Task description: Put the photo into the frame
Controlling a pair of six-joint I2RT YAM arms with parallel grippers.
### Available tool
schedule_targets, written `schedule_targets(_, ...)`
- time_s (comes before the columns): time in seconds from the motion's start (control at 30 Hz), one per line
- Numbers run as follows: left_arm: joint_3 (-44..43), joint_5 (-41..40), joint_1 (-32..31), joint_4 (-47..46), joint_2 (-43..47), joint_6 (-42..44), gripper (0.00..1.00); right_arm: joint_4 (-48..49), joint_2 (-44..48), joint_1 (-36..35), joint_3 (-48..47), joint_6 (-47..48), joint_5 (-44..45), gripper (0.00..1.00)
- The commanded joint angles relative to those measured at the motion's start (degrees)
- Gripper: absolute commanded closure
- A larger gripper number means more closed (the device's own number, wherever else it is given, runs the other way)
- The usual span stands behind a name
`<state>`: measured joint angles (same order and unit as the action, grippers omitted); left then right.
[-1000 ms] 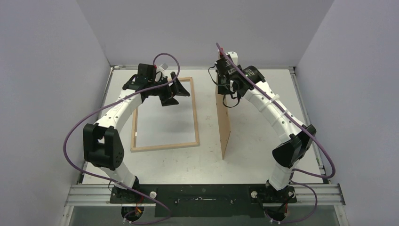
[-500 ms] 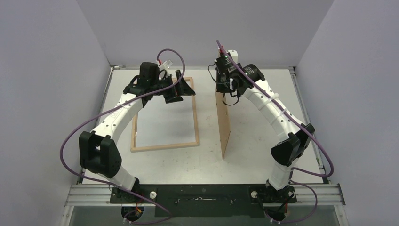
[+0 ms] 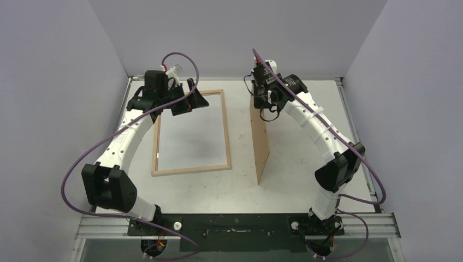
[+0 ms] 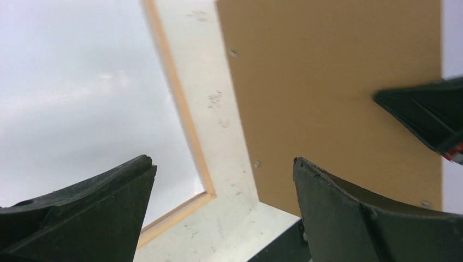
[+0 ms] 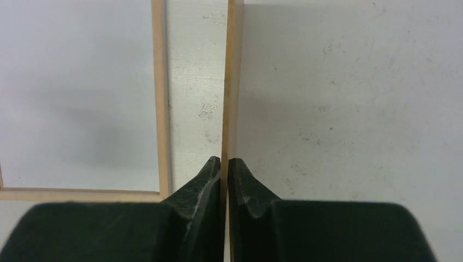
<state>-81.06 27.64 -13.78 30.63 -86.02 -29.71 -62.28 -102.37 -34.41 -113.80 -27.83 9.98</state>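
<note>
The table (image 3: 295, 180) is white and scuffed. The frame (image 3: 191, 170) lies flat on the left half of the tabletop with its pale wood side up. Its long rails run from near to far, and its far rail is close to the tabletop's far edge. Inside the rails is a smooth grey surface, and I cannot tell what it is.

Right of the frame and clear of its right rail, near the tabletop's middle, a brown board (image 3: 260, 142) stands upright on edge, also running near to far. Its near lower corner looks to be down on the tabletop.

The right gripper (image 5: 224, 160) is clenched on the board's thin top edge at the far end, one finger on each face. The left gripper (image 4: 223, 160) is released, jaws spread wide and holding nothing. It hangs above the left part of the frame's far rail without touching it.
</note>
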Motion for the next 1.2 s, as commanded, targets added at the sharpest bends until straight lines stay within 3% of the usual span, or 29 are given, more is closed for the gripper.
schedule_targets(0.0,-3.19,-4.37,7.56,6.81,1.57,5.25,0.03,-0.42,1.18,0.61,-0.67,0.83,-0.44,1.0)
schedule_targets(0.23,-0.52,-18.69,16.67,13.92,-0.37,14.66,0.03,0.39,1.86,1.03,-6.83,1.76,1.93,1.0)
schedule_targets(0.5,-2.23,-24.19,23.33,14.76,-11.48,12.99,0.07,8.48,5.97,2.73,-9.78,-0.29,1.23,1.0)
schedule_targets(0.67,-5.13,-21.43,27.42,12.99,-18.47,9.58,0.19,18.24,9.2,5.37,-3.96,-4.2,-6.14,1.0)
schedule_targets(0.83,-5.17,-11.63,32.07,7.8,-22.65,9.75,0.24,25.21,9.67,8.29,0.11,-7.66,-13.0,1.0)
schedule_targets(0.93,-6.07,-5.5,33.07,5.56,-25.47,10.68,0.24,27.35,9.03,9.2,0.72,-8.2,-15.28,1.0)
schedule_targets(1.17,-9.38,-1.51,33.11,3.94,-33.61,11.76,0.38,33.73,8.18,10.72,2.39,-10.48,-19.81,1.0)
